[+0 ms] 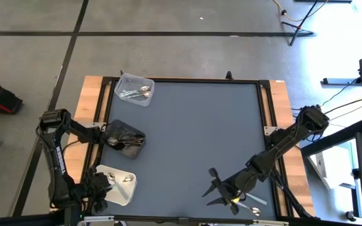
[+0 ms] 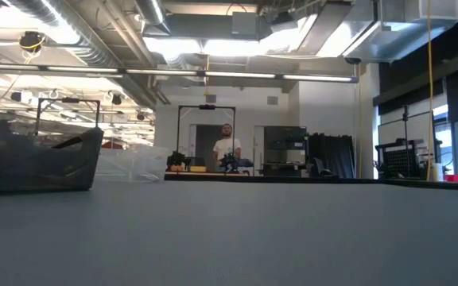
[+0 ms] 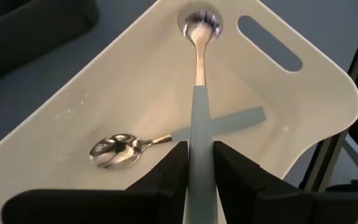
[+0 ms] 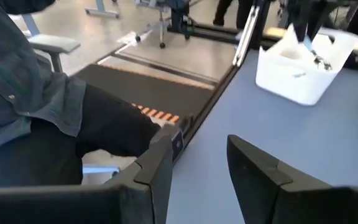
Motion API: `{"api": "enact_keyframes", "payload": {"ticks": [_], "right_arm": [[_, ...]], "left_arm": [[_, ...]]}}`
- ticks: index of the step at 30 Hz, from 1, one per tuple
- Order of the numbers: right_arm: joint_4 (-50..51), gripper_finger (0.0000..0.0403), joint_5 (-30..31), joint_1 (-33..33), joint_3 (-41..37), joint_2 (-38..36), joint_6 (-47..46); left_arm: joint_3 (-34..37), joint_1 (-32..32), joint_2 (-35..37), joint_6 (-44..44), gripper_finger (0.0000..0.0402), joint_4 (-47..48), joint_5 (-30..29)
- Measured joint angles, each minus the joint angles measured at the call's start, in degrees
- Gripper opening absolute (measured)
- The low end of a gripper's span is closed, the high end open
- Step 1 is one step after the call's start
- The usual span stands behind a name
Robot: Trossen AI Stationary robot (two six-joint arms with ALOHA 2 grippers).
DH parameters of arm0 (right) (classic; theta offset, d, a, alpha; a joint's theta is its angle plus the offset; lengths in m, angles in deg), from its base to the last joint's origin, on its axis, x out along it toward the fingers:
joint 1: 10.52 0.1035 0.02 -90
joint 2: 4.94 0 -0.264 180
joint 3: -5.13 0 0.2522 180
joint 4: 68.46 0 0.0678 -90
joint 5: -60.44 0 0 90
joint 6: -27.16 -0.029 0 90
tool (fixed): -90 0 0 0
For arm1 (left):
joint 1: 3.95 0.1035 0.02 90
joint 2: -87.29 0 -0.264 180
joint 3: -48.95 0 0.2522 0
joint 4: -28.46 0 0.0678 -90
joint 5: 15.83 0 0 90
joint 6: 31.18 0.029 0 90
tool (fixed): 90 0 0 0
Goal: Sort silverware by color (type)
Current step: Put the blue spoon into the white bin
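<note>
The jaws of the left gripper are pressing from both sides on the pale handle of a silver spoon, whose bowl is lying in the white tray near its slotted handle opening. A second silver spoon is lying in the same tray, just beside the held handle and apart from the first spoon's bowl. A pale flat strip is crossing under the held handle on the tray floor; what it is cannot be told.

The jaws of the right gripper are standing apart with nothing between them, hovering over the grey desk well away from the white tray, along the same near edge. Two more pieces of silverware are lying on the desk just beside that gripper.

Beyond the white tray, a dark bin is holding dark utensils, and farther along the same side a clear tub is holding several silver pieces. A person is standing in the room behind the desk. No writing can be read on any of the containers.
</note>
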Motion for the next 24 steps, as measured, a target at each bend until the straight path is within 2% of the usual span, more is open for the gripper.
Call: {"api": "enact_keyframes", "payload": {"ticks": [7, 12, 15, 19, 24], "right_arm": [[-0.79, 0.0143, 2.86, -0.31, -0.02, 1.84, -0.12], [3.54, 0.0143, 2.90, -0.46, 0.14, -0.21, -5.10], [13.87, 0.0143, 3.32, -0.33, 1.51, -2.86, -14.75], [34.11, 0.0143, -2.98, -0.33, 4.18, -5.86, -33.63], [51.13, 0.0143, -6.37, 2.06, 6.25, -7.04, -53.06]], "left_arm": [[0.00, 1.04, 0.00, -2.61, 0.0123, -0.31, 1.01], [0.00, 3.27, 0.00, -2.16, 0.0133, -3.23, -1.66], [0.00, 4.08, 0.00, 2.71, 0.0134, -9.27, -8.28], [0.00, 5.49, 0.00, 12.94, 0.0134, -18.46, -16.43], [0.00, 7.45, 0.00, 26.11, 0.0134, -29.02, -21.33]]}}
